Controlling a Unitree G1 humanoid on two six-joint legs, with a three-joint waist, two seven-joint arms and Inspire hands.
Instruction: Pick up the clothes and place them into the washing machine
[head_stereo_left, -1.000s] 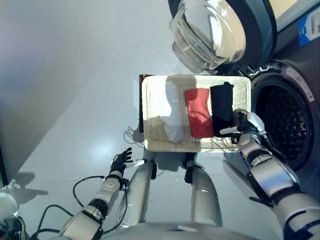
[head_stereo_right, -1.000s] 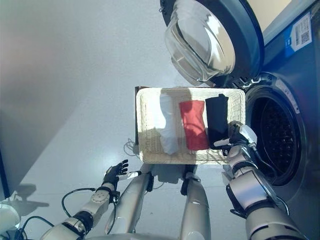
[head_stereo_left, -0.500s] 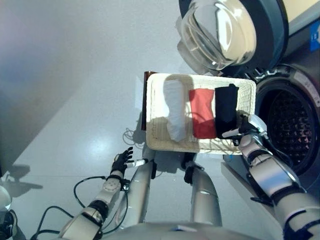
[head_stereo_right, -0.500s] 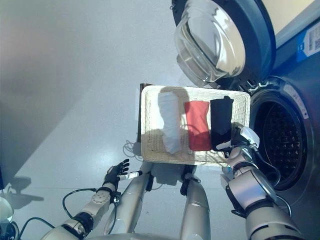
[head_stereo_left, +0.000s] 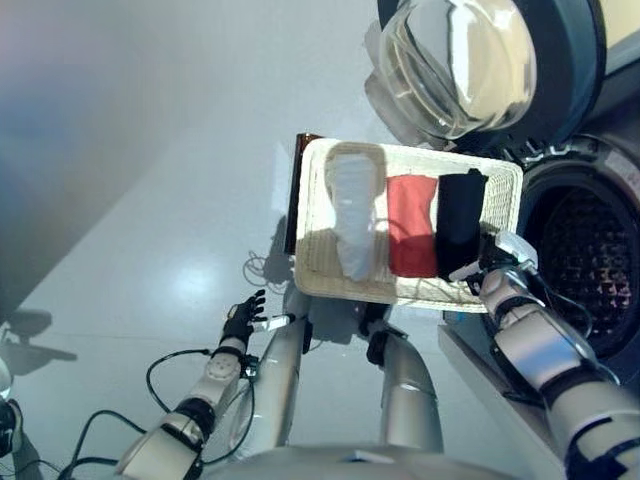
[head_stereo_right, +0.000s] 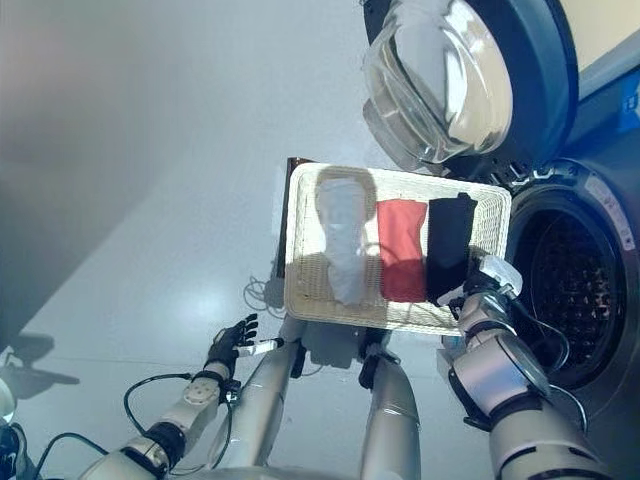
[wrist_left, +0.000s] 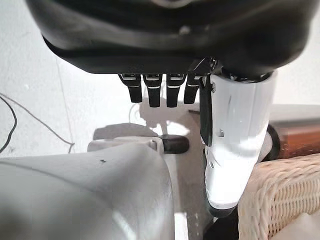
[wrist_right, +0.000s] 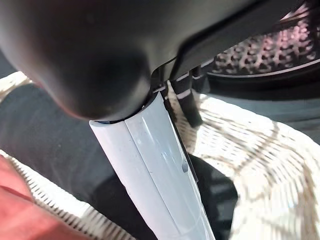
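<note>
R hand (head_stereo_left: 497, 262) over black cloth (head_stereo_left: 459, 222), fingers prob. straight.

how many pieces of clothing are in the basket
3, side by side in the basket: a white one on the robot's left, a red one in the middle, and a black one nearest the washing machine. More could lie hidden underneath.

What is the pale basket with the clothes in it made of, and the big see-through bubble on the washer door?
The pale rectangular basket looks like woven wicker or rattan with a matt finish: criss-crossing cream strands show in the right wrist view. The clear domed window of the washing machine door looks like glass or clear plastic: it is glossy, with bright reflections, and you can see through it.
</note>
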